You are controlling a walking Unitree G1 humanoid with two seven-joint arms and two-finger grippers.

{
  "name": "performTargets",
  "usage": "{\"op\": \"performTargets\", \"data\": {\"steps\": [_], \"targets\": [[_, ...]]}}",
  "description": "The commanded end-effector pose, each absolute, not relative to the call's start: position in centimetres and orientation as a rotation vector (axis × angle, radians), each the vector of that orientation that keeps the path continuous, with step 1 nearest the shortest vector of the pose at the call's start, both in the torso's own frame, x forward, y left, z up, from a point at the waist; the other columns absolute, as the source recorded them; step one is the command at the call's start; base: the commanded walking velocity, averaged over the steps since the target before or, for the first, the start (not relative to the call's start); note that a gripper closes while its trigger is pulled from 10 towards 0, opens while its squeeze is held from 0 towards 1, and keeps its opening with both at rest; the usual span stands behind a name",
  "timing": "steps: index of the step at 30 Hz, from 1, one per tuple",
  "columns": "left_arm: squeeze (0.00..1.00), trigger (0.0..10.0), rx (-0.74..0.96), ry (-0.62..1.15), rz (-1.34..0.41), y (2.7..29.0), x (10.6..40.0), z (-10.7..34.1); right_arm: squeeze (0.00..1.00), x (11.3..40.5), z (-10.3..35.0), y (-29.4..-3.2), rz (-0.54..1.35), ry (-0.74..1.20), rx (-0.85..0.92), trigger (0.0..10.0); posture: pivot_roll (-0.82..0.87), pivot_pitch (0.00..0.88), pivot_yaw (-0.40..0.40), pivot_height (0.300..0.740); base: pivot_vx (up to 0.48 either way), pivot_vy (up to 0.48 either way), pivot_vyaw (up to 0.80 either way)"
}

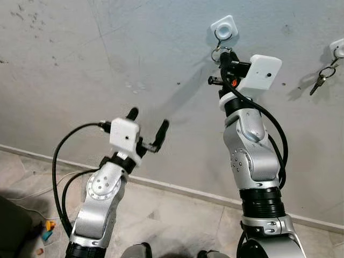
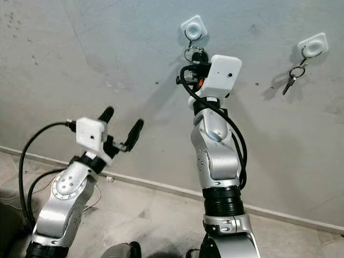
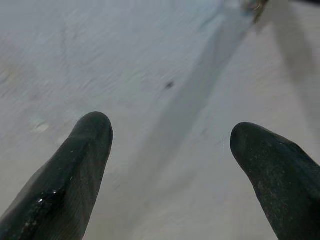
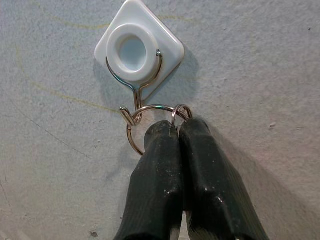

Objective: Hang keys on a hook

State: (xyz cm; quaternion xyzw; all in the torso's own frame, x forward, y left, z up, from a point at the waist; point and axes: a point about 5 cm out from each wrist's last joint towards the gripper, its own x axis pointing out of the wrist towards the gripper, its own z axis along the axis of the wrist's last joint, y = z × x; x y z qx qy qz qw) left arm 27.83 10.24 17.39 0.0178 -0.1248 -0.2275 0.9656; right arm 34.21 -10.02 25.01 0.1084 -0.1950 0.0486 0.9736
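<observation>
The right claw is clenched on a key ring looped over the wire of one white hook on the wall. The left claw hangs released, apart from the wall. Two hooks are counted; the second hook carries hanging keys, while the right wrist view reveals the ring on the wire.

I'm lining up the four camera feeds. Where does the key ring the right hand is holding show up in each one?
Left eye view: key ring top centre, under the white hook, at the right hand.
Right eye view: same, upper centre.
Left wrist view: can't make it out.
Right wrist view: centre, on the hook's wire.
Shared landmark: the white hook.
</observation>
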Motion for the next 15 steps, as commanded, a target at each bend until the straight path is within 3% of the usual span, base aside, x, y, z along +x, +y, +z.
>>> {"op": "performTargets", "data": {"steps": [1,15], "targets": [[0.00,10.0,0.036,-0.271,-0.491,9.9,27.5,18.0,0.00,34.8,22.0,-11.6,0.017,-0.247,0.236,10.0,0.08,0.160,0.057,0.740,0.000,0.000,0.00],[0.00,10.0,0.062,-0.321,-0.588,8.6,27.3,19.9,0.00,34.7,20.2,-10.9,0.050,-0.156,0.291,10.0,0.08,0.158,0.052,0.740,0.000,0.000,0.00]]}}
